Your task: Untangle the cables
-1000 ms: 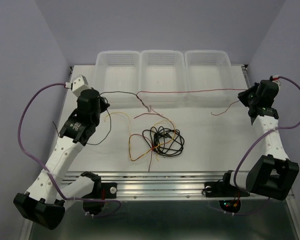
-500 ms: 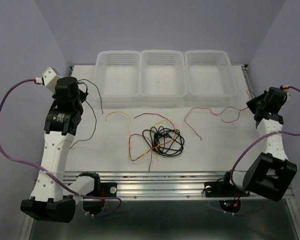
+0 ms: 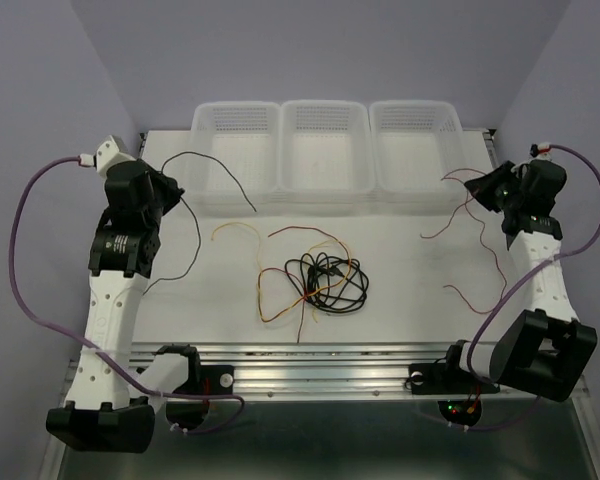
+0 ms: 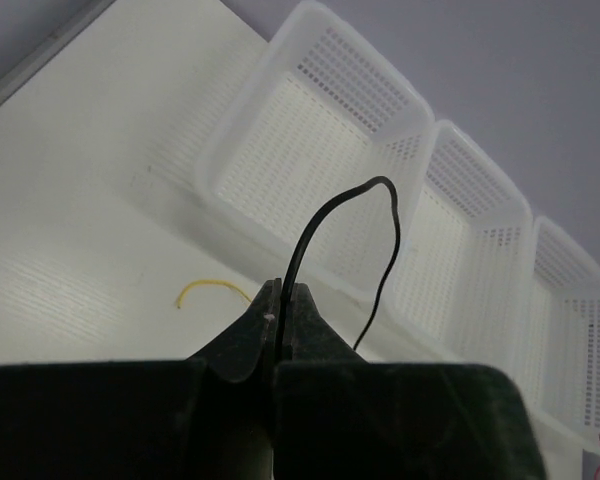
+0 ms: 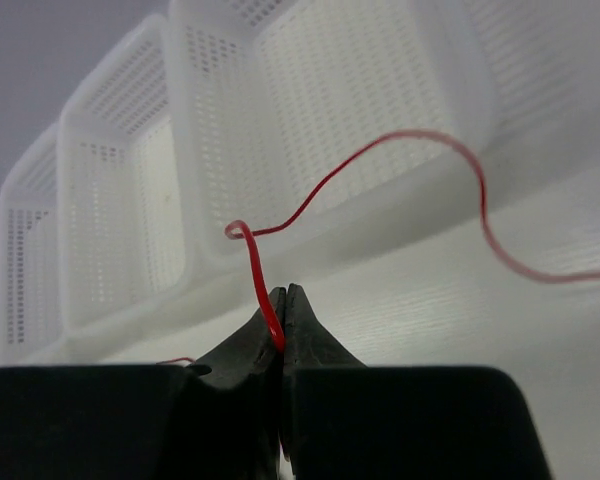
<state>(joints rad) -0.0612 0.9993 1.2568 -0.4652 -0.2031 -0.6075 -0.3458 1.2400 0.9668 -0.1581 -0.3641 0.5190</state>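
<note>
Lilac walls close round a white desk, with three baskets lined along its far edge.

At the far left my left hand is lifted off the desk and pinches the black cable. From the pinch the cable arches up toward the left basket, and another length trails down to the desk beside my left arm. Just right of that lies the loose end of a yellow cable that runs into the knot, apart from my hand.

In the middle of the desk sits the knot: black coils with orange and red strands threaded through, touched by neither hand.

At the far right my right hand is raised in front of the right basket, pressed tight on the red cable. Its free length curls down onto the desk beside my right arm.

Both held cables look clear of the knot, so I judge the danger lies in the carrying. These wires are thin and springy and could slip out of a pinch. A dangling tail could snag on an arm as I turn. If I swing either cable inward, its tail could drop across the knot or the yellow cable and tangle again.
</note>
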